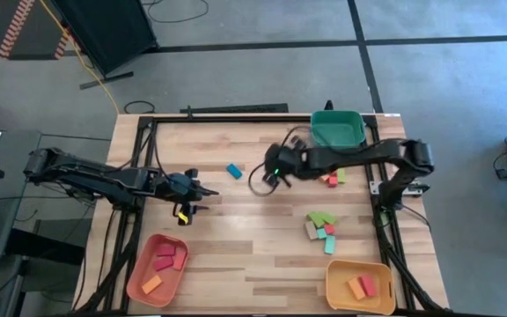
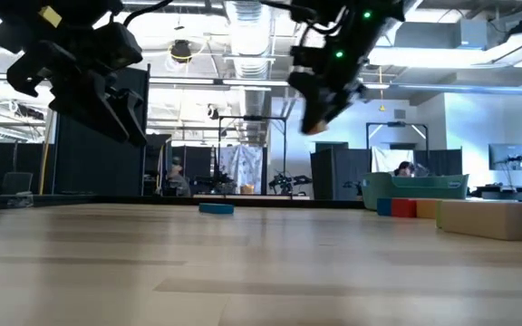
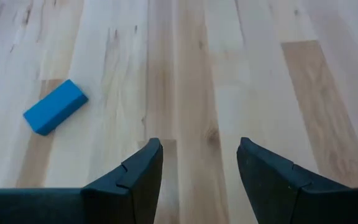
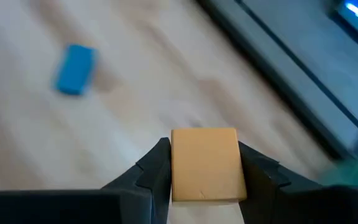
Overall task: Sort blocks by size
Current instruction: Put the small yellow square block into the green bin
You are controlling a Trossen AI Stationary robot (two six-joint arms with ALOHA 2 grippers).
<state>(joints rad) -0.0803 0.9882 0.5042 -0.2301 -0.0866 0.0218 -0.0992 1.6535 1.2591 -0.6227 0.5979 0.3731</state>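
Observation:
My right gripper (image 1: 268,176) hangs over the middle of the table, shut on a tan-orange block (image 4: 204,165) that is held high off the wood. A blue block (image 1: 234,171) lies flat on the table between the two grippers, and both wrist views show it too (image 3: 55,107) (image 4: 76,68). My left gripper (image 1: 202,188) hovers at the left of the table, open, with only bare wood between its fingers (image 3: 199,155). More blocks lie in a loose pile (image 1: 321,227) at the right, and several more (image 1: 331,178) sit by and under the right arm. My right gripper pinches the tan-orange block by two opposite sides (image 4: 178,167) between its two fingers. The fingers slant down from the table's right toward its left. The block is lifted clear of the table, with its broad face toward the wrist camera.
A green tray (image 1: 337,129) stands at the far right. A salmon tray (image 1: 139,280) at the near left and a yellow tray (image 1: 337,295) at the near right each hold a few blocks. Bare wood lies between the blue block and the near trays.

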